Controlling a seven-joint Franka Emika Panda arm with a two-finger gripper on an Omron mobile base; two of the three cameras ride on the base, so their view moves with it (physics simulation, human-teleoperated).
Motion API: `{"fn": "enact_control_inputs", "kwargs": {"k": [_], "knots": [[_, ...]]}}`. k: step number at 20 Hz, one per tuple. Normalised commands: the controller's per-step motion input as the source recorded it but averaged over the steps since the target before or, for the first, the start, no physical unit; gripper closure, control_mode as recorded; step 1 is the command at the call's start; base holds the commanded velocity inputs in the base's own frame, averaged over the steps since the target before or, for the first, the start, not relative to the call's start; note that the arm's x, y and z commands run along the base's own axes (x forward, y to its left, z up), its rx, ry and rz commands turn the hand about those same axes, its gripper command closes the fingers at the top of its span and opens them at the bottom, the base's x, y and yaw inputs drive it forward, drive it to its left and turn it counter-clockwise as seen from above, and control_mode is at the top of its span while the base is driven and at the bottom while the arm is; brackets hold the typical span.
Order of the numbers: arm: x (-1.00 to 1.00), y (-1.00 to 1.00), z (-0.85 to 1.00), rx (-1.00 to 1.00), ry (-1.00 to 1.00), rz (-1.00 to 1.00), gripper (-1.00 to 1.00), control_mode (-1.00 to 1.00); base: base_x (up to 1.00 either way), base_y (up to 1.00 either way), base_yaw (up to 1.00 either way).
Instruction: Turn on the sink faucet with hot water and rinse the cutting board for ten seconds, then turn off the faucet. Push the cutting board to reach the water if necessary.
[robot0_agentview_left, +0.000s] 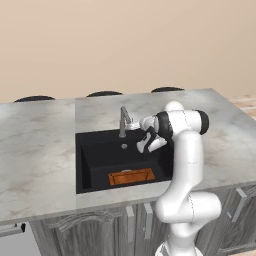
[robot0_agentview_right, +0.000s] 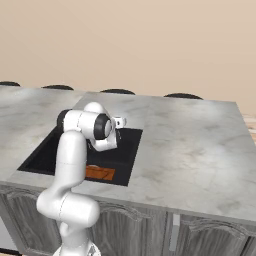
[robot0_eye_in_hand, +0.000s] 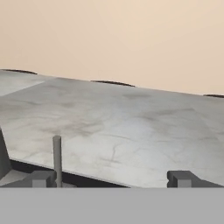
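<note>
Basically nothing of the task is seen done yet: no water is seen falling from the faucet (robot0_agentview_left: 123, 121), so the tap is judged still off. The tool (robot0_agentview_left: 141, 137) is held at the faucet, just to its 3 o'clock in the left base view, over the back part of the sink (robot0_agentview_left: 90, 165). In the hand view the tool's two tips are seen far apart at the bottom edge, so the tool is spread wide and nothing is pinched; a thin grey upright rod (robot0_eye_in_hand: 57, 158), probably the lever, is seen just inside the left tip. Whether contact is made cannot be told.

The cutting board (robot0_agentview_left: 131, 176) lies flat on the basin floor at the front wall, toward 6 o'clock from the faucet and well apart from the point under the spout. The drain (robot0_agentview_left: 124, 146) is seen between them.

Left to be done: lever to be turned to hot, board probably to be pushed back toward 12 o'clock under the stream, rinse to be held, tap to be shut. The worktop (robot0_agentview_left: 40, 150) around the sink is grey-white marble.
</note>
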Motion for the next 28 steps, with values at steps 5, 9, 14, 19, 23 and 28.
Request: {"fn": "enact_control_inputs", "kwargs": {"k": [5, 9, 14, 19, 23, 28], "knots": [[0.0, 0.0, -0.01, 0.0, 0.0, 0.0, -1.0, -1.0, 0.0, 0.0, 0.0], [0.0, 0.02, 0.0, 0.0, 0.0, 0.01, -1.0, -1.0, 0.0, 0.0, 0.0], [0.0, 0.14, 0.0, 0.0, 0.0, 0.04, -1.0, -1.0, 0.0, 0.0, 0.0], [0.0, 0.11, 0.0, 0.0, 0.0, 0.03, -1.0, -1.0, 0.0, 0.0, 0.0], [0.0, 0.0, 0.0, 0.0, 0.0, 0.0, -1.0, -1.0, 0.0, 0.0, 0.0], [0.02, 0.0, 0.0, 0.0, 0.0, 0.0, -1.0, -1.0, 0.0, 0.0, 0.0]]}}
